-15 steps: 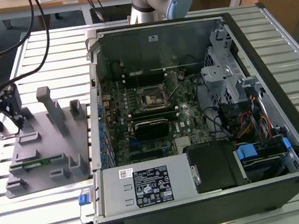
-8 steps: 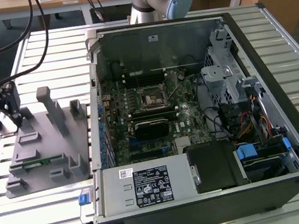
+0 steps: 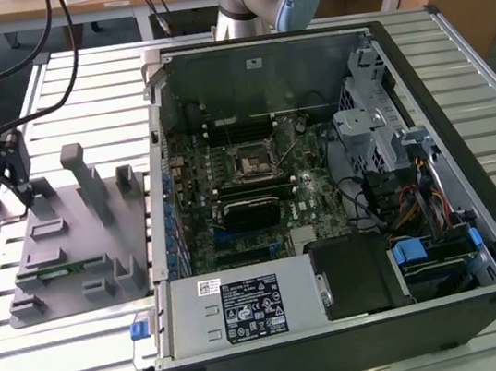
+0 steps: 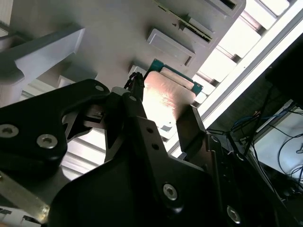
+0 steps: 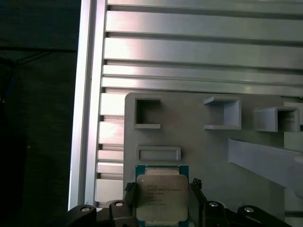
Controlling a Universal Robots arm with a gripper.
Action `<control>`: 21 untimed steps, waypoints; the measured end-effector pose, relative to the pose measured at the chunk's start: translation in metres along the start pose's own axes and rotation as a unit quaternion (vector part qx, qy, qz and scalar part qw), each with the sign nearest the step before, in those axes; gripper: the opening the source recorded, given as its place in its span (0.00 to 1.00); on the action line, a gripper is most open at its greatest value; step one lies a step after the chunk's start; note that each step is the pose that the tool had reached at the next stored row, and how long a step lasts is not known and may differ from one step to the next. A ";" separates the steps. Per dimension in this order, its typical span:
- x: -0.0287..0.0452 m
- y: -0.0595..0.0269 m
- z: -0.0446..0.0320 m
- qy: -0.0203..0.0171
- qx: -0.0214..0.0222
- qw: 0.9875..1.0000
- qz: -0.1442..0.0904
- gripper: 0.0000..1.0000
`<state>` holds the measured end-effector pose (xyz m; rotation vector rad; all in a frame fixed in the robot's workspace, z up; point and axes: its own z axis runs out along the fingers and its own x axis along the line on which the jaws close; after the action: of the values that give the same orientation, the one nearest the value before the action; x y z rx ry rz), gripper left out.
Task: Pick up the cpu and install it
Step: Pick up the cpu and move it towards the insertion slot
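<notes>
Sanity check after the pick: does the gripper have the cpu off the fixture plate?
Likely yes. In the first wrist view the gripper straddles the cpu, which it holds above the grey fixture plate, and nothing sits between them.

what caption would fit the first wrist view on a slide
Claw set around the cpu, which it holds above the grey plate atop the slatted table.

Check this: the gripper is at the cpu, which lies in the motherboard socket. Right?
No. The cpu is held above the grey fixture plate, not in the motherboard socket, as the first wrist view shows. The gripper is indeed at it.
</notes>
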<state>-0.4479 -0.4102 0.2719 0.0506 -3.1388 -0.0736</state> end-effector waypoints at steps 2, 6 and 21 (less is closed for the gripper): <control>0.0000 0.0002 -0.0027 0.000 0.000 1.000 0.000 0.53; 0.0000 0.0004 -0.0082 0.000 0.000 1.000 0.000 0.53; 0.0000 0.0014 -0.0285 0.000 0.000 1.000 0.000 0.53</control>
<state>-0.4479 -0.4102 0.3004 0.0505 -3.1388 -0.0736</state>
